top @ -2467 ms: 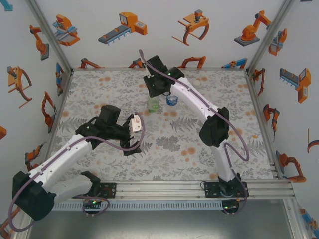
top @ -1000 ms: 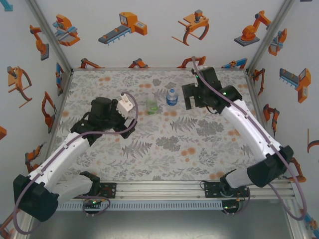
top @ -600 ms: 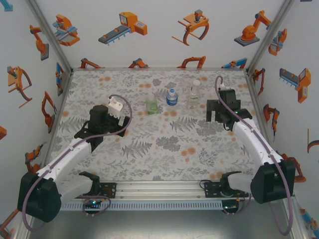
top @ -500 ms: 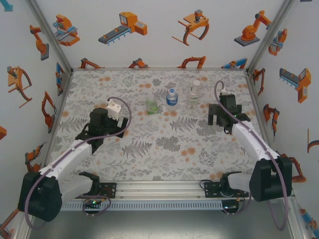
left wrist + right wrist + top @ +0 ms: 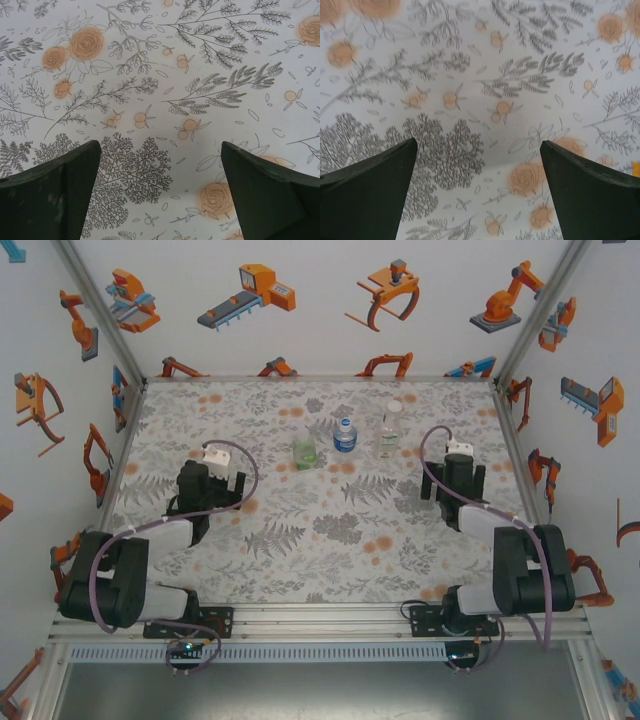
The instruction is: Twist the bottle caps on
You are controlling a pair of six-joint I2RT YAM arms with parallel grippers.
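Retreat done: left hand (image 5: 161,146) and right hand (image 5: 479,145) drawn well apart from bottles (image 5: 345,436), both spread, empty. Caps (image 5: 395,407) look seated; task likely finished.

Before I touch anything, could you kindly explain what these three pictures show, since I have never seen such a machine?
Gladly. The machine is a pair of robot arms bolted at the near edge of a flower-patterned table: the left arm and the right arm. The overhead picture comes from a fixed camera above and behind them. The other two come from small cameras on the wrists, each looking down past its own pincer at the tabletop. The left pincer and the right pincer both stand open and hold nothing. Toward the far side of the table three small clear bottles stand in a row: the green-labelled bottle, the blue-labelled bottle and the taller white-labelled bottle. The last two show a blue cap and a white cap on top; the green one's top is too small to judge.
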